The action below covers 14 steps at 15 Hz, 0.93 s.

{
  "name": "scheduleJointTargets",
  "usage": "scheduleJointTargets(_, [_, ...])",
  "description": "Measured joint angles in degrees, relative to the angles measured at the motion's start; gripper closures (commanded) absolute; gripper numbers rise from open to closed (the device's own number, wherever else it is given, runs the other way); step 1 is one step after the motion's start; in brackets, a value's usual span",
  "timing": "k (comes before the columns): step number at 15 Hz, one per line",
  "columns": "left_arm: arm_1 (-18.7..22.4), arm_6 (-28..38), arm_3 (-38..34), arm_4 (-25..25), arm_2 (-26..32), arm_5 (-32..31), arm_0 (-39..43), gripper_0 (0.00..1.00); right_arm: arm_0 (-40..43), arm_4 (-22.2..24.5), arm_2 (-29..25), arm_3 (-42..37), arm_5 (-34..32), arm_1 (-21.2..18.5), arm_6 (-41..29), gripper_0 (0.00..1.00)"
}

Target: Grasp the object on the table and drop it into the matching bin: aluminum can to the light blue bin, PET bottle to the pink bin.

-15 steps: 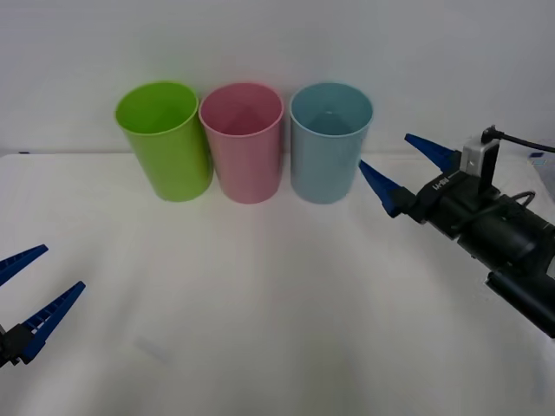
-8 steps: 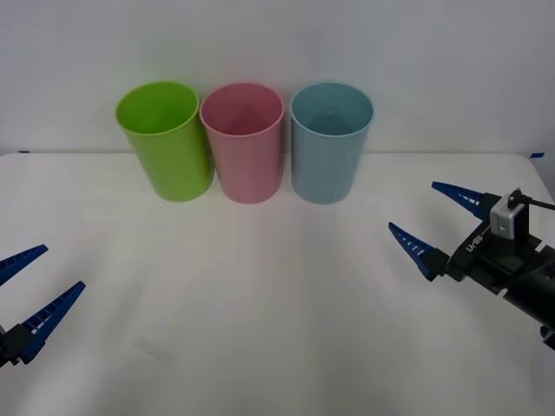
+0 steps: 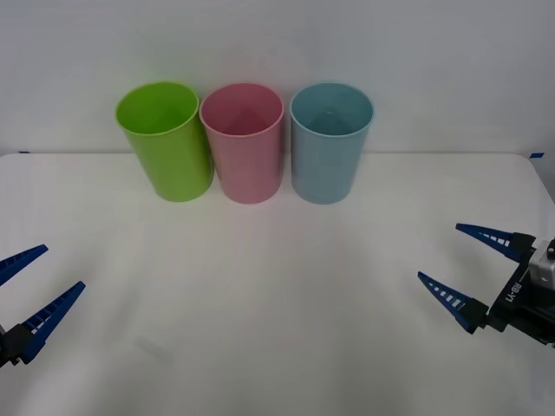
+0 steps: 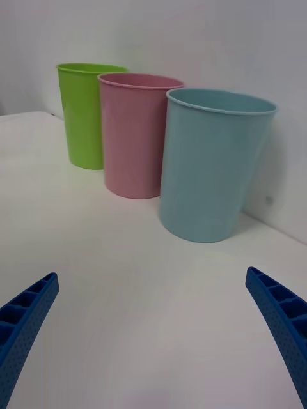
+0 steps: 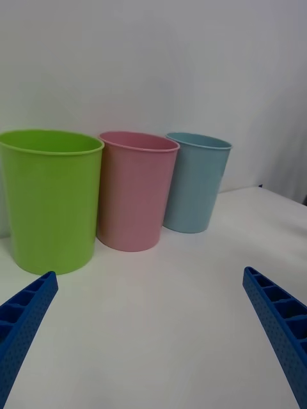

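Both grippers, right at lower right, left at lower left, are spread empty; retreat should be kept clear of the blue bin.

Even, bright, diffuse light fills all views, with no glare. The broad white matte desk looks almost washed out. The tall green, pink and light blue plastic cup-shaped bins cast faint, soft shadows back toward the wall. In the wrist views the near blue ribbed fingers look slightly soft.
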Motion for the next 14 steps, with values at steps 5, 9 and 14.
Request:
scheduleJointTargets(5, [0.0,0.0,0.0,0.0,0.0,0.0,0.0,0.00,-0.1,-0.8,-6.1,6.5,-9.4,0.0,1.4,0.00])
scheduleJointTargets(9, [0.0,0.0,0.0,0.0,0.0,0.0,0.0,0.00,0.5,-1.1,-8.4,9.6,-12.5,0.0,2.4,0.00])
scheduleJointTargets(14, [0.0,0.0,0.0,0.0,0.0,0.0,0.0,0.00,2.9,-1.8,-8.0,9.7,-12.6,0.1,3.0,0.00])
